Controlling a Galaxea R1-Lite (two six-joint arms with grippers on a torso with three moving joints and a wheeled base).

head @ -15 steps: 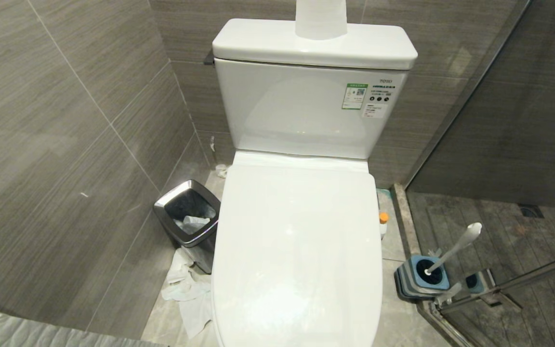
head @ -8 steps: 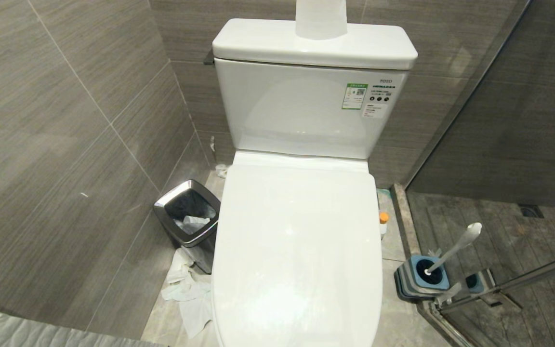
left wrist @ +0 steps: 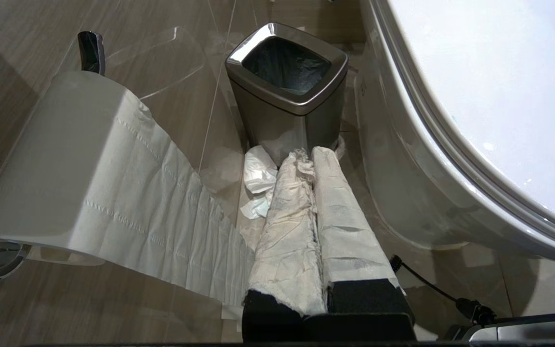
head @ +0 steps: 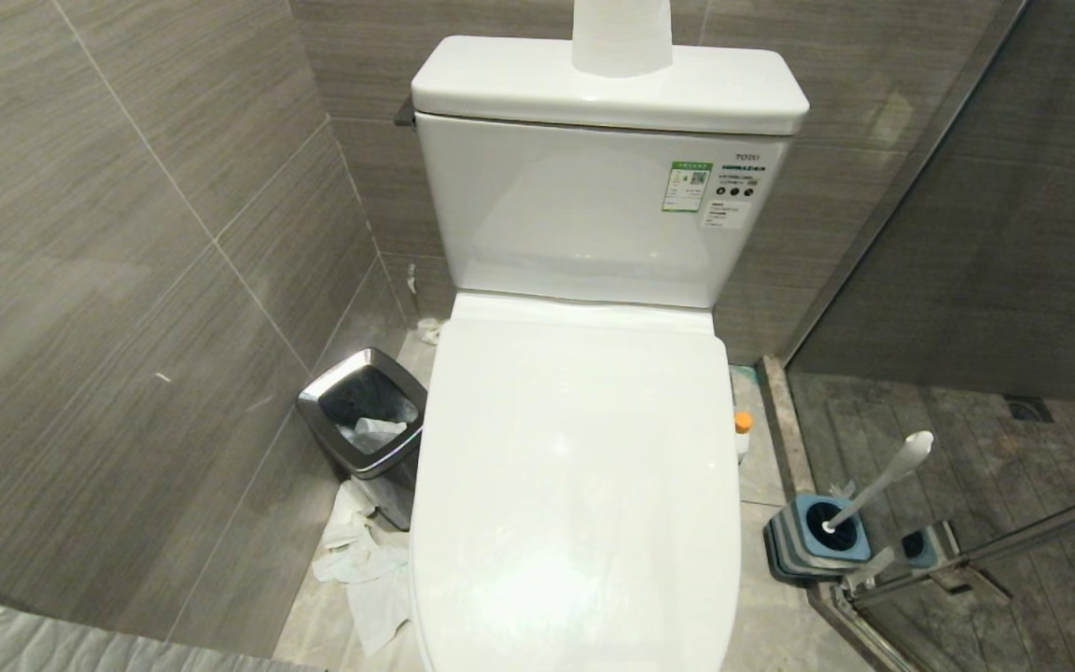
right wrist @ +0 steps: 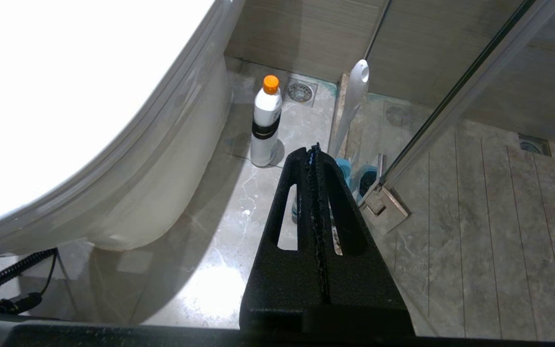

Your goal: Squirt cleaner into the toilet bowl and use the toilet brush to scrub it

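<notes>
The toilet's white lid (head: pixel 575 485) lies shut, hiding the inside of the toilet bowl; only the bowl's outer wall (right wrist: pixel 162 183) shows. The cleaner (right wrist: pixel 265 125), a white bottle with an orange cap (head: pixel 743 422), stands on the floor right of the toilet. The toilet brush (head: pixel 883 481) leans in its blue-grey holder (head: pixel 822 537) by the glass. My right gripper (right wrist: pixel 313 149) is shut and empty, low, short of both bottle and brush. My left gripper (left wrist: pixel 312 154), its fingers wrapped in white paper, is shut near the bin. Neither arm shows in the head view.
A steel-rimmed black bin (head: pixel 365 425) stands left of the toilet with crumpled tissue (head: pixel 365 569) on the floor. A toilet roll (left wrist: pixel 65 159) hangs on the left wall. A glass shower partition (head: pixel 967 280) with a metal hinge (right wrist: pixel 383 207) bounds the right.
</notes>
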